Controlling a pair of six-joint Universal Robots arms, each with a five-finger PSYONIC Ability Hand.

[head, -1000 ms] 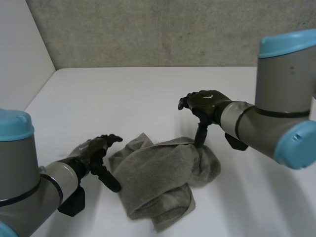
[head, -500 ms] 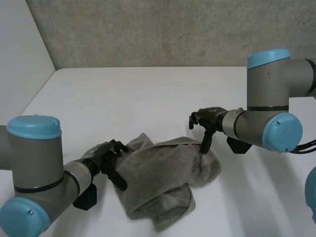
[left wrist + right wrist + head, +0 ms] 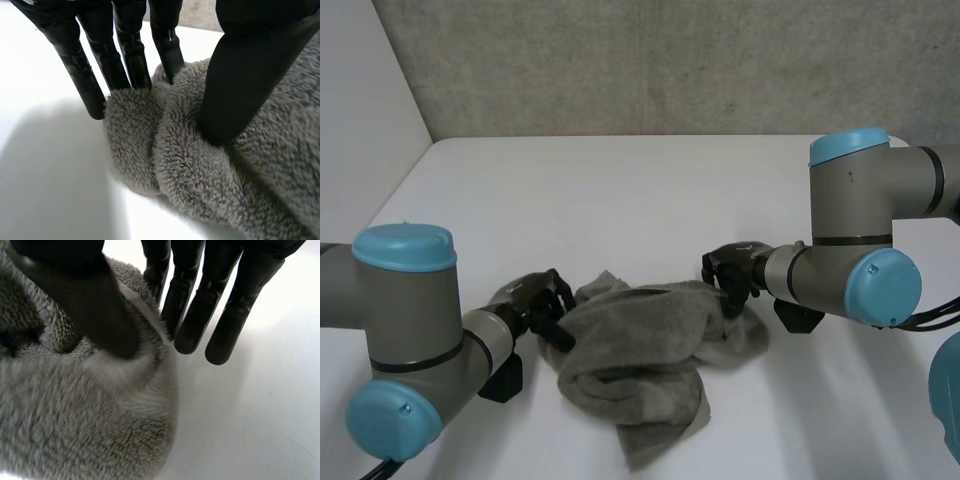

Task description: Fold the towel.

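Towel [image 3: 640,365] lies bunched, lower centre on the tabletop [image 3: 620,190]. Both hands have closed in: left hand [image 3: 535,300] fingers [image 3: 125,55] pinch its left edge, right hand [image 3: 730,270] pinches its right edge; the grasp looks ready.

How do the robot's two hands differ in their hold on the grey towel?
The left hand grips the crumpled grey terry towel at its left edge, the right hand at its right edge. The left hand's fingers press against the fold; most of the right hand's fingers reach past it over the white table. Both thumbs dig into the towel.
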